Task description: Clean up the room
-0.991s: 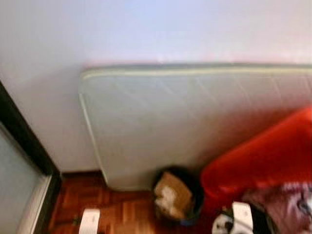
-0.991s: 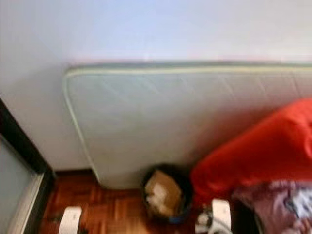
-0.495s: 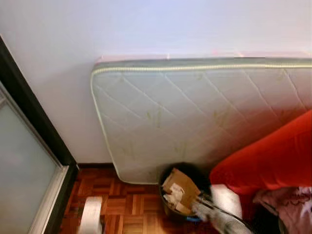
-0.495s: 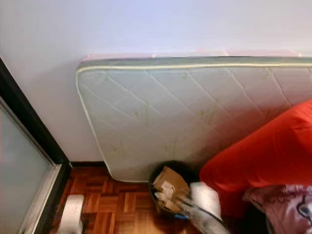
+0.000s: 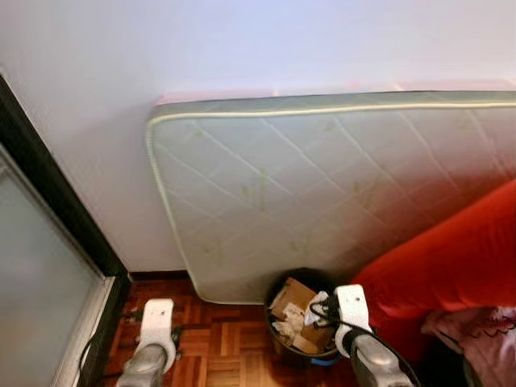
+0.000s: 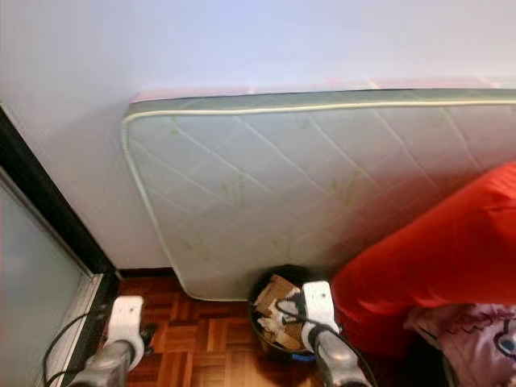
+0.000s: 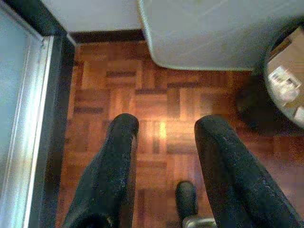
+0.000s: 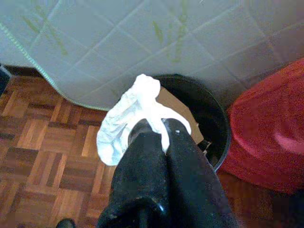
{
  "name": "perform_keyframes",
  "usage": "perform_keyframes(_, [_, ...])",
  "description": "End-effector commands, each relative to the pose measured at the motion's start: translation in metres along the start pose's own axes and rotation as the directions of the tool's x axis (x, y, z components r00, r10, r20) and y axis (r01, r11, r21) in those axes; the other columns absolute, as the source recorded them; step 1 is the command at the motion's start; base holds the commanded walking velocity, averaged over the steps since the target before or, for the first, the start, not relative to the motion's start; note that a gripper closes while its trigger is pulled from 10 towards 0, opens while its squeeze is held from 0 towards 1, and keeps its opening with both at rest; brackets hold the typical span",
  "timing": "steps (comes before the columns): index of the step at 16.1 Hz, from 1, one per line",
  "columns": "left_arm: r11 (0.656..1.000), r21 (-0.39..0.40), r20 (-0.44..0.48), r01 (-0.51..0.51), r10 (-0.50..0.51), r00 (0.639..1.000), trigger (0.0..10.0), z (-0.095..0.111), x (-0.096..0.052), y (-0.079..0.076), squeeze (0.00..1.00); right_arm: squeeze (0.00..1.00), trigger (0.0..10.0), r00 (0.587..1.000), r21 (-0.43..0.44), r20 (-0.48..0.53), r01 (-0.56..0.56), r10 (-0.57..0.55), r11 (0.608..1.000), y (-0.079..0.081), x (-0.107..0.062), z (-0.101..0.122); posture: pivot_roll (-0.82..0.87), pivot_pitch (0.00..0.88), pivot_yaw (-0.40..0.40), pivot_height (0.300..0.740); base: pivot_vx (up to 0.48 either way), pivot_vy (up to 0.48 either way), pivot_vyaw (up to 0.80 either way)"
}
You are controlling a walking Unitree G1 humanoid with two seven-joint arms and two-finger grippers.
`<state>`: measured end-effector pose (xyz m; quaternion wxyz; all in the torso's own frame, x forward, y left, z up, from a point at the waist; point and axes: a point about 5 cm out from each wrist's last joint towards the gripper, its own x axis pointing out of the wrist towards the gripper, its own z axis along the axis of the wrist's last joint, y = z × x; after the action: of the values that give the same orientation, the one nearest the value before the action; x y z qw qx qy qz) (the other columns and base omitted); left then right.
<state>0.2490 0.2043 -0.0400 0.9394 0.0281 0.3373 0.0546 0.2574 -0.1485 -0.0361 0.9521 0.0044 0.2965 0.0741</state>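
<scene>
Low in the frame's centre, my right gripper (image 8: 159,130) pinches a crumpled white tissue (image 8: 128,116) over the black bin (image 5: 302,318); dropping it remains. My left gripper (image 7: 164,142) idles apart.

A quilted white mattress (image 6: 322,185) stands on its long edge against the pale wall (image 6: 242,40). At its foot sits a black waste bin (image 6: 274,343) holding cardboard scraps (image 6: 272,292) — the right arm (image 6: 322,330) reaches up beside it, its white wrist housing at the bin's rim. A red cushion (image 6: 435,266) lies just right of the bin. The left arm (image 6: 121,330) hangs over the parquet floor (image 6: 193,347), near a dark-framed glass door (image 6: 40,274).
</scene>
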Motion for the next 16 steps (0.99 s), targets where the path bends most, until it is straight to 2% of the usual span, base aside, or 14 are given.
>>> perform_keyframes(1, [1.000, 0.001, -0.022, 0.001, -0.001, 1.000, 10.0, -0.002, 0.000, 0.002, 0.00, 0.00, 10.0, 0.999, 0.015, 0.027, 0.021, -0.021, 1.000, -0.002, 0.002, 0.007, -0.02, 0.000, -0.001, 0.740, 0.000, 0.000, 0.00])
perform_keyframes(4, [1.000, -0.027, 0.005, -0.015, 0.015, 1.000, 10.0, 0.001, 0.000, 0.005, 0.00, 0.00, 10.0, 0.999, 0.045, 0.036, 0.027, -0.029, 0.999, -0.004, -0.001, 0.003, 0.02, 0.025, -0.008, 0.740, 0.000, 0.000, 0.00])
perform_keyframes(6, [0.999, -0.042, 0.028, -0.021, 0.022, 0.999, 10.0, 0.005, 0.001, 0.007, 0.00, 0.00, 10.0, 1.000, 0.028, -0.002, 0.021, -0.021, 0.999, -0.009, -0.005, -0.009, 0.05, 0.056, -0.011, 0.740, 0.000, 0.000, 0.00])
perform_keyframes(8, [0.999, -0.039, 0.037, -0.016, 0.017, 0.999, 10.0, 0.006, 0.000, 0.010, 0.00, 0.00, 10.0, 0.999, 0.034, -0.032, 0.028, -0.027, 0.999, -0.020, -0.013, -0.021, 0.08, 0.087, 0.007, 0.740, 0.000, 0.000, 0.63])
perform_keyframes(9, [0.999, -0.038, 0.030, -0.011, 0.012, 0.999, 10.0, 0.003, 0.000, 0.010, 0.00, 0.00, 10.0, 0.998, 0.018, -0.053, 0.029, -0.028, 0.999, -0.008, -0.009, -0.022, 0.09, 0.091, 0.014, 0.740, 0.000, 0.000, 0.80])
perform_keyframes(10, [0.999, -0.036, 0.036, -0.011, 0.012, 0.999, 10.0, 0.002, -0.001, 0.011, 0.00, 0.00, 10.0, 0.999, 0.045, -0.052, 0.016, -0.013, 0.999, 0.001, -0.007, -0.021, 0.09, 0.099, 0.015, 0.740, 0.000, 0.000, 0.00])
perform_keyframes(13, [1.000, -0.028, 0.052, -0.004, 0.006, 0.999, 10.0, -0.003, -0.003, 0.010, 0.00, 0.00, 10.0, 0.996, 0.054, -0.087, 0.016, -0.011, 0.998, 0.007, -0.009, -0.030, 0.10, 0.131, -0.001, 0.740, 0.000, 0.000, 0.00])
perform_keyframes(16, [0.997, -0.072, 0.103, -0.007, 0.014, 0.995, 10.0, 0.003, -0.004, 0.008, 0.00, 0.00, 10.0, 0.996, 0.043, -0.085, 0.007, -0.004, 0.999, 0.007, -0.010, -0.031, 0.10, 0.177, -0.018, 0.740, 0.000, 0.000, 0.00])
